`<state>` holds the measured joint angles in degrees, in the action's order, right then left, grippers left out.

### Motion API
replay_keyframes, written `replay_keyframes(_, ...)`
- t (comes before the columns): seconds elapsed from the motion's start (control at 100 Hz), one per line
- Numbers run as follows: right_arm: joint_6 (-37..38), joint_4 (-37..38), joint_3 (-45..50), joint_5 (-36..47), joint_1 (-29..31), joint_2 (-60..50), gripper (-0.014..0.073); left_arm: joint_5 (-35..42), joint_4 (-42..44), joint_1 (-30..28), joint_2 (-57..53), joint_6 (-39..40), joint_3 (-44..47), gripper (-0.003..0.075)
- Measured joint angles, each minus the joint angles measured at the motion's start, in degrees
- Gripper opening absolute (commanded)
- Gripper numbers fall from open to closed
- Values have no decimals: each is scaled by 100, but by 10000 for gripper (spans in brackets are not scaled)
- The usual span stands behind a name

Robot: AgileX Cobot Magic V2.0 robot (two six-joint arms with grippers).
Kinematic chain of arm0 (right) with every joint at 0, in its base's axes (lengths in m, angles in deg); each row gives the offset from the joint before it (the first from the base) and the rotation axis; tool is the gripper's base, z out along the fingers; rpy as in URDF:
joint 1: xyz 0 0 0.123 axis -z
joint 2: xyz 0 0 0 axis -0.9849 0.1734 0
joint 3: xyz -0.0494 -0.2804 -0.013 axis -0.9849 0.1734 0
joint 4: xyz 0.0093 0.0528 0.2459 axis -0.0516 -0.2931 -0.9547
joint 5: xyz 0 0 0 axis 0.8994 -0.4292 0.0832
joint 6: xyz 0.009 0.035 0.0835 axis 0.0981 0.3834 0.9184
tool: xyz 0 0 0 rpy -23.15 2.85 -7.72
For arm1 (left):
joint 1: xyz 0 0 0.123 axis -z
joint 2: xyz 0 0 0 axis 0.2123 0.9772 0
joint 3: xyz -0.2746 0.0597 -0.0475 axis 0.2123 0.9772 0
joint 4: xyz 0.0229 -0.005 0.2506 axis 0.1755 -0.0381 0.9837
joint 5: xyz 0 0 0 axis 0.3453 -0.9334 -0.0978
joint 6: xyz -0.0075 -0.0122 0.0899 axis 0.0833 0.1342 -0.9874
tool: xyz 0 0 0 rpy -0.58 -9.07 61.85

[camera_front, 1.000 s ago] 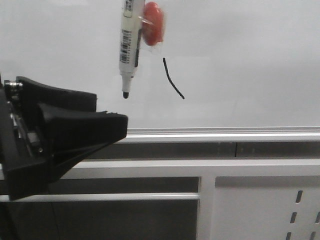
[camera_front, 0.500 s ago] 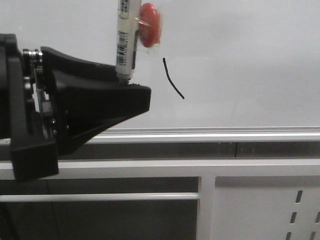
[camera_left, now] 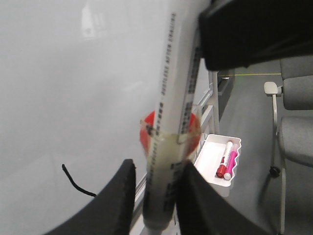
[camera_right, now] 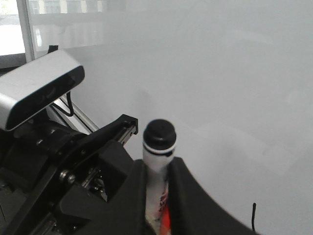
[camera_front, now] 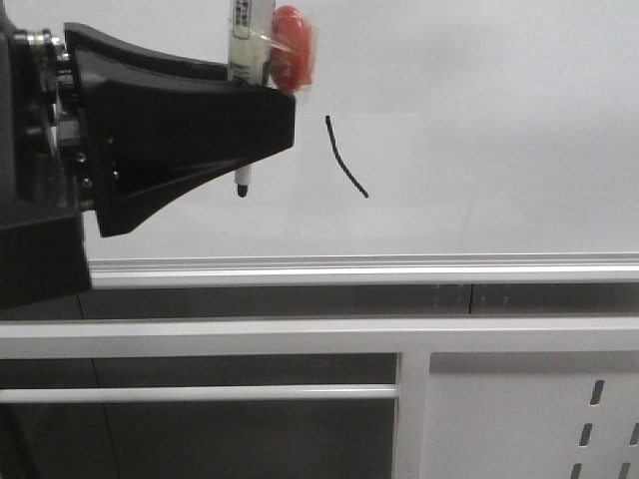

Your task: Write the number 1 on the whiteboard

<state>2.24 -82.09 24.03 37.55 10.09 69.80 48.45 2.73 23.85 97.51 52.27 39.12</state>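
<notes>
Front view: left claw closing around the marker (camera_front: 243,178) mid-barrel (light, stiff, slick); 1 (camera_front: 345,158) drawn, frame centre.

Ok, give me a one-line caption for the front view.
Left gripper closing around the marker in front of the whiteboard, beside the drawn number 1.

The left gripper (camera_front: 255,125) has risen in the front view, from about 8 o'clock of the marker (camera_front: 249,60) to directly in front of its barrel. Its black fingers (camera_front: 200,125) now cover the barcode part, where before they were below the tip. The marker itself has barely moved, with less barrel visible.
</notes>
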Motion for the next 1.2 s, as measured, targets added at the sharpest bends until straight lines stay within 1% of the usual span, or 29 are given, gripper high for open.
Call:
replay_keyframes(0.06,0,9,0,0,0,0,-79,0,36,0,0,0,0,-5)
replay_keyframes(0.08,0,9,0,0,0,0,-79,0,67,0,0,0,0,-18)
replay_keyframes(0.34,10,22,-4,33,0,3,-79,10,68,0,0,95,-4,-18)
replay_keyframes(0.48,34,35,-13,275,0,24,-79,73,-70,9,0,71,-4,-18)
replay_keyframes(0.67,110,34,-17,554,0,72,-79,108,-346,43,-12,-60,-17,-18)
replay_keyframes(0.78,71,22,-17,850,15,72,-79,120,-879,8,-12,-1,-17,-18)
replay_keyframes(1.03,59,22,-17,785,15,72,-79,109,-987,7,-12,11,-17,-18)
replay_keyframes(1.2,48,22,-17,925,15,72,-79,109,-1111,7,-12,11,-17,-18)
